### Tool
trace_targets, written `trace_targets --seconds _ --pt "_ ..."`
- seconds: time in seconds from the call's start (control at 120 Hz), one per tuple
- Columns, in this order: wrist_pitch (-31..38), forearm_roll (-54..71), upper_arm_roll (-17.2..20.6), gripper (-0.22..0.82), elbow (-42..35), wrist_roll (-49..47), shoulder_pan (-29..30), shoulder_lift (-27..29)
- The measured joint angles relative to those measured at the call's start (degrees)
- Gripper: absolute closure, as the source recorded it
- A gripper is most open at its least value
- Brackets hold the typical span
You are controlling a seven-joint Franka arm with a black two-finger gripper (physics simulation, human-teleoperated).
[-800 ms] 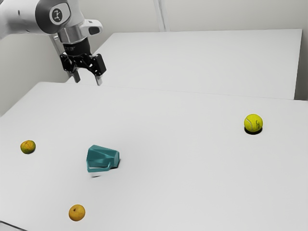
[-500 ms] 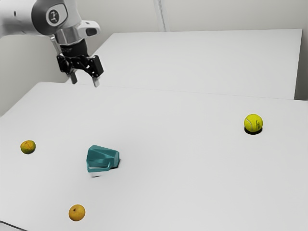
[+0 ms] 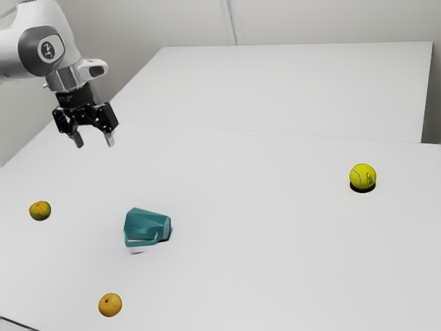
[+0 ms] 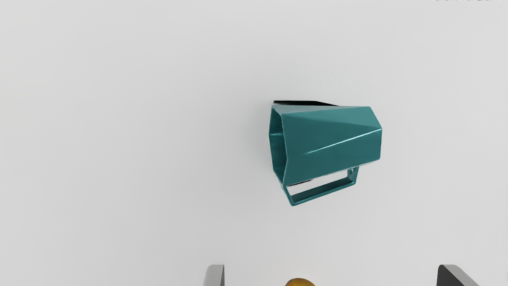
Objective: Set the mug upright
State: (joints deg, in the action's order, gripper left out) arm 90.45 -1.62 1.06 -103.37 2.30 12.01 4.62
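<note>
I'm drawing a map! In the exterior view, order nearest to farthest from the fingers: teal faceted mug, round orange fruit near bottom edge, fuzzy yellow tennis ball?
1. Teal mug, exterior view's left
2. Orange fruit, bottom left
3. Tennis ball, exterior view's right

Mug [image 3: 145, 226] on table [image 3: 262, 241]; one fruit [image 3: 40, 210] toward exterior view's left, second fruit [image 3: 110, 305] nearer camera, ball [image 3: 362, 176] toward exterior view's right.

We saw a smooth mug [image 4: 331, 147], glossy along one facet edge, and a smooth, matt table [image 3: 275, 186]; our arm [image 3: 21, 48] looked like smooth plastic.
</note>
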Motion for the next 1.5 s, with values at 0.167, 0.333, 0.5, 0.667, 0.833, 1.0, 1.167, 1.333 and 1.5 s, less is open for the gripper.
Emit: trace_targets --seconds 0.167,0.333,0.5,0.667,0.833,1.0,1.167,1.333,1.5 --pt "4.47 -5.4 -0.63 0.02 -5.7 3.44 4.71 0.08" --pt "9.95 -11.43 -1.61 0.02 -11.67 7.53 7.34 0.0" --pt "15.25 -16.92 -1.9 0.02 -16.53 11.73 8.72 -0.06" --pt "19.78 -21.56 -1.98 0.03 -20.67 15.23 8.43 -0.24" --pt "23.46 -26.38 -2.03 0.03 -23.97 18.83 9.37 -0.65" --pt "26.35 -31.39 -2.03 0.03 -26.89 22.69 9.35 -1.25" --pt "28.23 -34.19 -2.03 0.03 -28.02 26.12 9.26 -3.25" --pt "28.83 -37.31 -2.03 0.03 -28.72 29.11 9.35 -5.72" --pt "29.08 -42.05 -2.0 0.03 -30.16 32.22 9.45 -6.66"
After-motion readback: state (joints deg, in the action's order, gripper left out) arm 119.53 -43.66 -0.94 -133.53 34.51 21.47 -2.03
